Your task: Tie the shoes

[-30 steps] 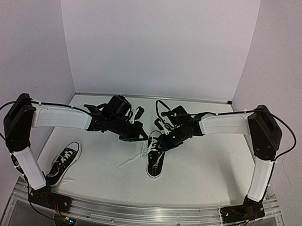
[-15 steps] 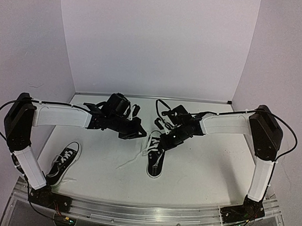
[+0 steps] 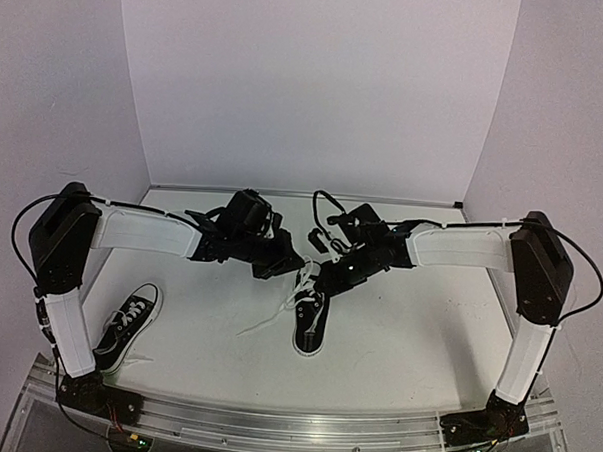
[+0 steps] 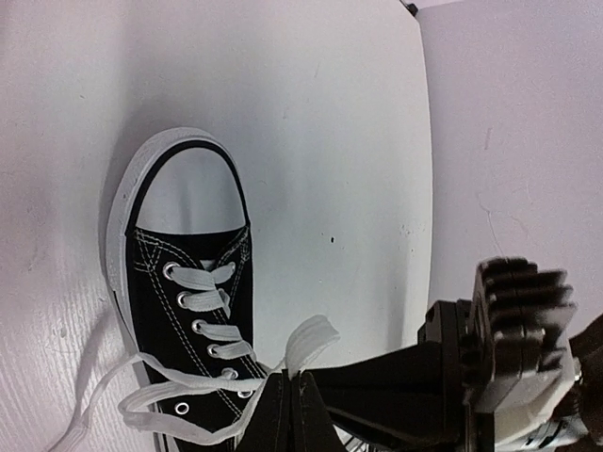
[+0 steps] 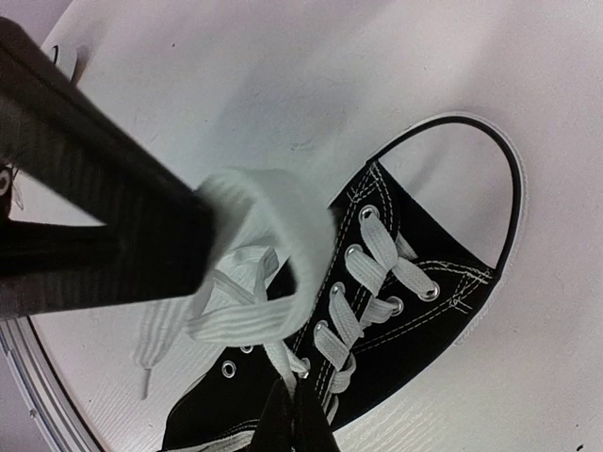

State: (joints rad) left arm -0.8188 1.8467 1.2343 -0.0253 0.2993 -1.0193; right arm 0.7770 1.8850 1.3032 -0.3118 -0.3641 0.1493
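One black shoe [image 3: 309, 324] with a white toe cap lies mid-table, its toe toward the arms' bases. The other shoe [image 3: 127, 327] lies at the near left, apart from both grippers. My left gripper [image 3: 292, 265] hovers just left of the middle shoe's opening, shut on a loop of white lace [image 4: 311, 345]; its tips [image 4: 288, 379] pinch the loop's base. My right gripper [image 3: 318, 279] is over the same shoe [image 5: 396, 311], shut [image 5: 297, 394] on a lace strand [image 5: 287, 344] by the upper eyelets. The left finger [image 5: 94, 235] holds the loop [image 5: 273, 221] in the right wrist view.
A loose lace end [image 3: 260, 322] trails left of the middle shoe on the white table [image 3: 417, 331]. White walls enclose the back and both sides. A metal rail [image 3: 293, 426] runs along the near edge by the arm bases.
The right gripper has shut on the lace strand at the shoe's opening. The left arm has swung right with its loop, closer to the shoe and the right gripper.
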